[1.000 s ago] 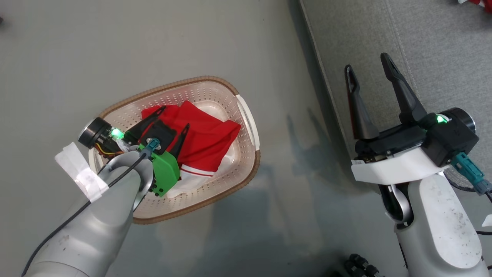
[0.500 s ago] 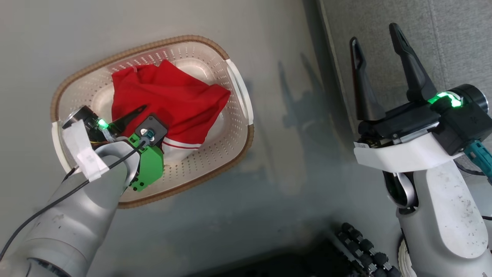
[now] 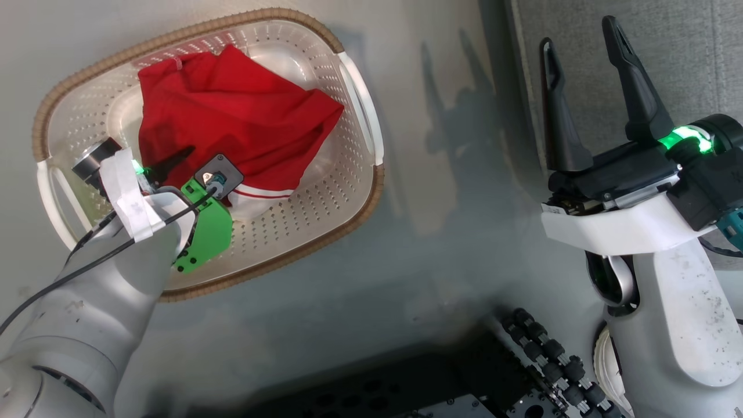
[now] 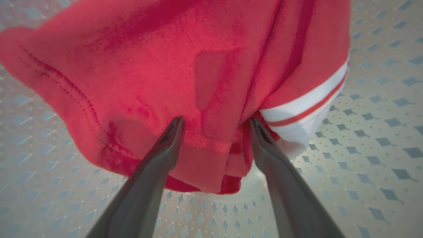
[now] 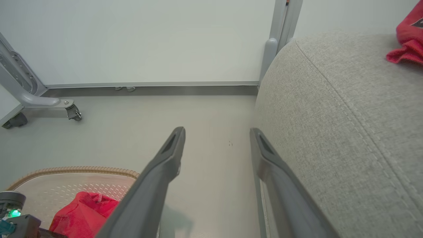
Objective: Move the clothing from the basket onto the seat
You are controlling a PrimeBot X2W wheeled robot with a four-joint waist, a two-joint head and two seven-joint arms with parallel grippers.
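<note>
The cream perforated basket (image 3: pixel 361 203) with its brown rim stands on the floor and holds crumpled red clothing (image 3: pixel 232 110) with white striped trim. My left gripper (image 3: pixel 184 161) reaches down into it. In the left wrist view that gripper (image 4: pixel 215 121) is open, its fingertips pressed into the red clothing (image 4: pixel 205 59) with a fold of it between them. My right gripper (image 3: pixel 577 35) hangs open and empty over the edge of the grey seat (image 3: pixel 685 58). Another red garment (image 5: pixel 406 39) lies on the seat (image 5: pixel 330 115).
My dark base with roller wheels (image 3: pixel 545 354) lies along the bottom of the head view. A grey frame leg on castors (image 5: pixel 39 99) stands by the wall. Bare floor (image 3: pixel 441 232) separates basket and seat.
The head camera has tilted, shifting the whole picture. My left gripper has sunk lower into the basket onto the red fabric. Both grippers stay open.
</note>
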